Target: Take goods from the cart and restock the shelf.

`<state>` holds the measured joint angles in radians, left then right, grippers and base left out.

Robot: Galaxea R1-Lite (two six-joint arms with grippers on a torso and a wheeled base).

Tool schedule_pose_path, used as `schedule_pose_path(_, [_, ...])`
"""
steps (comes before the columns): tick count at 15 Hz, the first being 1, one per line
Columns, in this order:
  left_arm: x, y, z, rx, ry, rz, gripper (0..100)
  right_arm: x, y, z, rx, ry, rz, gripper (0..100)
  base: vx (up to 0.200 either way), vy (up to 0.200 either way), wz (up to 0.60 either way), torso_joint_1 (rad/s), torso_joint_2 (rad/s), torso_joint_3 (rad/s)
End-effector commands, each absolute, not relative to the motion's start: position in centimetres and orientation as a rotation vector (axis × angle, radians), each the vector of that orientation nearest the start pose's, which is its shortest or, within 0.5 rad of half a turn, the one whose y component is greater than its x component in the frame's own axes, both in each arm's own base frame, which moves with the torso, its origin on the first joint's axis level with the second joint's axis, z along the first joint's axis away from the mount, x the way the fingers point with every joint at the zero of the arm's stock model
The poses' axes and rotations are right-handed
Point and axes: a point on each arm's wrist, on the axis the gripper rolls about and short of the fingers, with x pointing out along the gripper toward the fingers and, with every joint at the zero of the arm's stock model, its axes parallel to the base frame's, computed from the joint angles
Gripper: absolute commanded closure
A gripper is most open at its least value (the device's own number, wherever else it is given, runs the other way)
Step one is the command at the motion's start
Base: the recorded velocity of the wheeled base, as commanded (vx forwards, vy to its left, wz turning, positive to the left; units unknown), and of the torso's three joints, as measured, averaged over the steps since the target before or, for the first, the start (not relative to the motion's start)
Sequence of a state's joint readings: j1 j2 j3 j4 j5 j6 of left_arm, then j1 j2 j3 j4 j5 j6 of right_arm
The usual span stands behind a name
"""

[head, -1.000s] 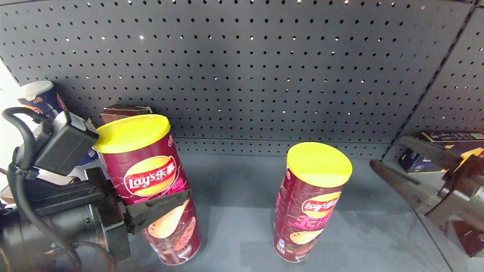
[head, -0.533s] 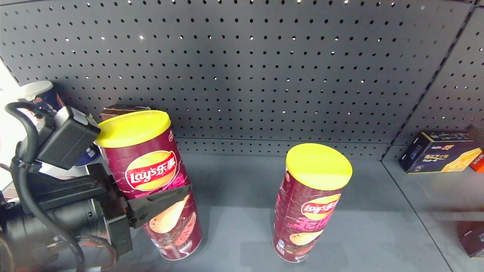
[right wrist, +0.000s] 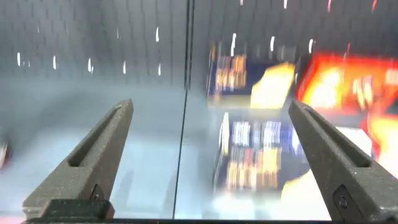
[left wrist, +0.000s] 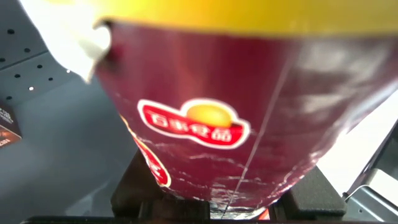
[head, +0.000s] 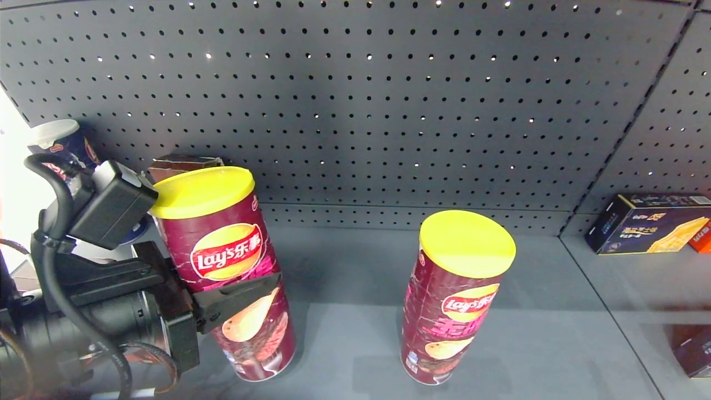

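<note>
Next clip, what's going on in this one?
The left gripper is shut on a maroon chip can with a yellow lid, holding it upright at the left of the dark shelf. A second, matching can stands free to its right. The right gripper is open and empty, facing a dark blue box on the neighbouring shelf section.

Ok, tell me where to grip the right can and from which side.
Likely best: grip the right can around its mid-body, below the yellow lid, jaws coming level from the front right. It stands upright and round, so a side pinch fits; the pegboard blocks the back and the left can stands on its other side.
</note>
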<state>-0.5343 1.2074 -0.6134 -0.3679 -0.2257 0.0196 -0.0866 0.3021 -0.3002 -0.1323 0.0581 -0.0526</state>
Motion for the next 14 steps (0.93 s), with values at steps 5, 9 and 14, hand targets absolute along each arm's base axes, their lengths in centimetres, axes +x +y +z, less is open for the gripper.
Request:
schedule_pose_path(5, [15.2,-9.6,22.6,0.055,0.206,-0.759,100,-1.5,0.3,9.9,-0.252,-0.104,-0.033,0,0.0,0.0,0.0,0.0,0.0,0.0])
schedule_pose_path(9, [14.9,-9.4,22.9,0.05,0.18,-0.762,100,-1.5,0.1,8.6,-0.237,0.027,-0.097,0,0.0,0.0,0.0,0.0,0.0,0.0])
schedule_pose_path(14, [15.0,-9.5,23.2,0.048,0.17,-0.762,100,-1.5,-0.1,8.4,0.012,0.04,-0.207,0,0.0,0.0,0.0,0.0,0.0,0.0])
